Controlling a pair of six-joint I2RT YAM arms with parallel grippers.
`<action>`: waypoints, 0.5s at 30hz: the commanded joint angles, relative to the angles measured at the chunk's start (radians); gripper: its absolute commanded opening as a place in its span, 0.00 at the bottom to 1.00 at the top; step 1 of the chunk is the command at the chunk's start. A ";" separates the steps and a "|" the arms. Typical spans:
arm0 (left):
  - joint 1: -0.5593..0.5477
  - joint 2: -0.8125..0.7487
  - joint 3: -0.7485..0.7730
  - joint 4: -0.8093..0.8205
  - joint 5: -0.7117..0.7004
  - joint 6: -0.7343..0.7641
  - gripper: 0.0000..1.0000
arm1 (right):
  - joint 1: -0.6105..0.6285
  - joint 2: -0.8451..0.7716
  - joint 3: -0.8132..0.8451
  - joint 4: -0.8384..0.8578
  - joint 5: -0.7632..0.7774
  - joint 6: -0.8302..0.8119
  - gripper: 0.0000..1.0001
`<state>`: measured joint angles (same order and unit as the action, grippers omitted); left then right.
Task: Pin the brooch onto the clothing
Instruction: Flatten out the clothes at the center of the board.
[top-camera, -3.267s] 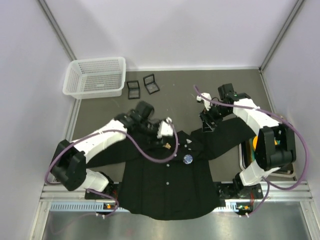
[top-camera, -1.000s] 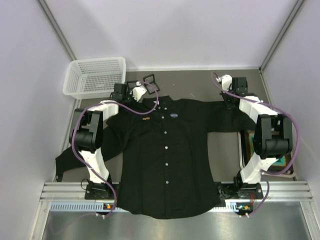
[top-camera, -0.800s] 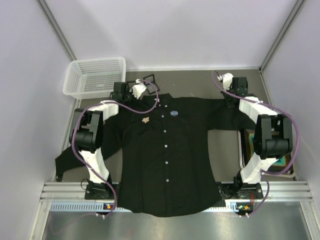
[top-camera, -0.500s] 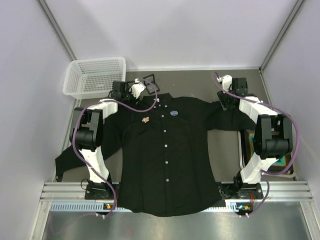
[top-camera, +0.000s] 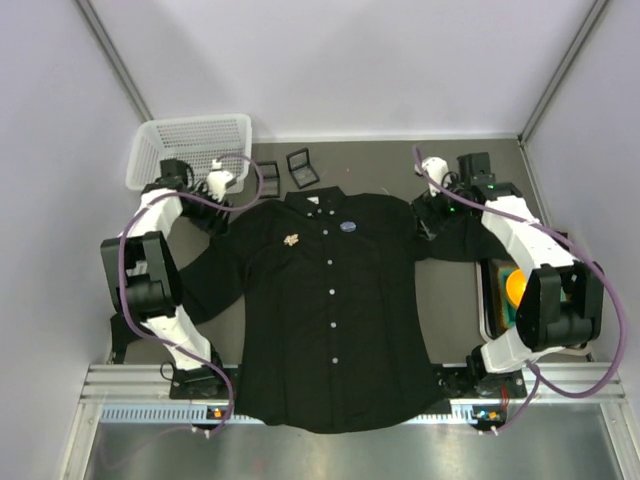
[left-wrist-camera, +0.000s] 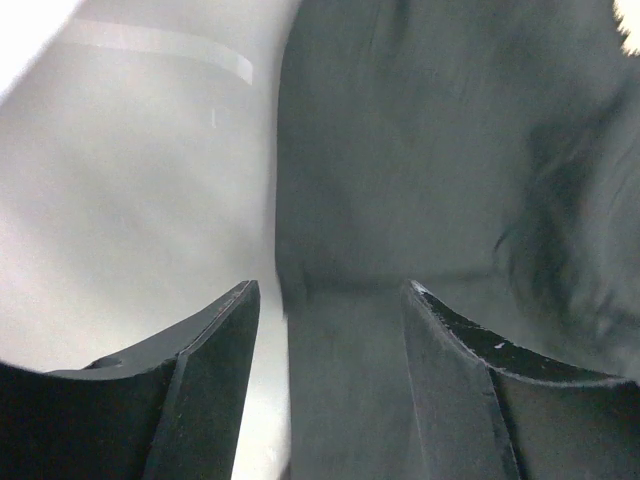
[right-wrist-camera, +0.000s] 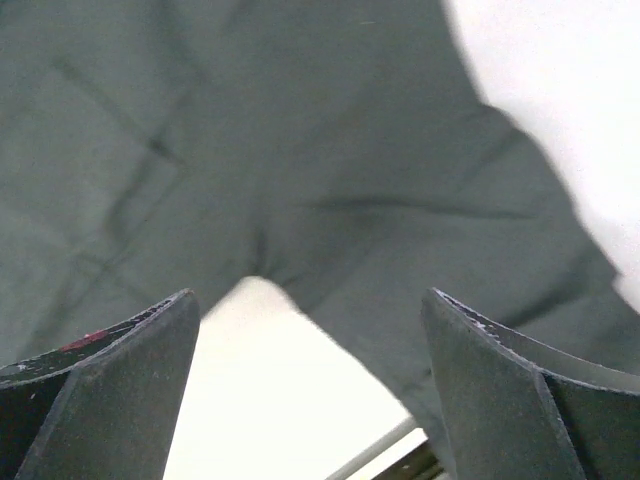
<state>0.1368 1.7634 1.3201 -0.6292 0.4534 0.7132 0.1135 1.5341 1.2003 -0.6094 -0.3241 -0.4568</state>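
The clothing (top-camera: 335, 310), a black button-up shirt with white buttons, lies spread flat on the table, collar at the far side. A small gold brooch (top-camera: 292, 240) sits on its chest left of the button row. A round blue badge (top-camera: 348, 226) sits just right of it. My left gripper (top-camera: 216, 212) stands open over the shirt's left shoulder; black cloth (left-wrist-camera: 420, 180) fills the left wrist view past the fingers (left-wrist-camera: 215, 380). My right gripper (top-camera: 430, 214) is open wide above the right shoulder, with dark fabric (right-wrist-camera: 300, 150) beyond its fingers (right-wrist-camera: 500, 380) and nothing gripped.
A white mesh basket (top-camera: 190, 150) stands at the far left. Two small black boxes (top-camera: 267, 178) (top-camera: 302, 167) lie behind the collar. A tray (top-camera: 497, 300) holding something orange sits by the right arm. Grey walls close in on both sides.
Both grippers have opened and let go of the shirt's shoulders. The left arm has swung left towards the basket, the right gripper has shifted slightly left. The shirt lies flat.
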 joint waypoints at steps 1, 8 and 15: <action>0.113 0.010 -0.031 -0.260 -0.019 0.173 0.63 | 0.098 -0.043 0.012 -0.188 -0.124 -0.055 0.89; 0.211 0.004 -0.163 -0.170 -0.186 0.276 0.57 | 0.126 0.006 -0.031 -0.245 -0.092 -0.069 0.86; 0.293 0.077 -0.222 -0.124 -0.303 0.345 0.42 | 0.133 0.000 -0.102 -0.257 -0.116 -0.029 0.81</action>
<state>0.3683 1.7763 1.1263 -0.7712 0.2508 0.9806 0.2405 1.5467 1.1252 -0.8421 -0.4114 -0.5034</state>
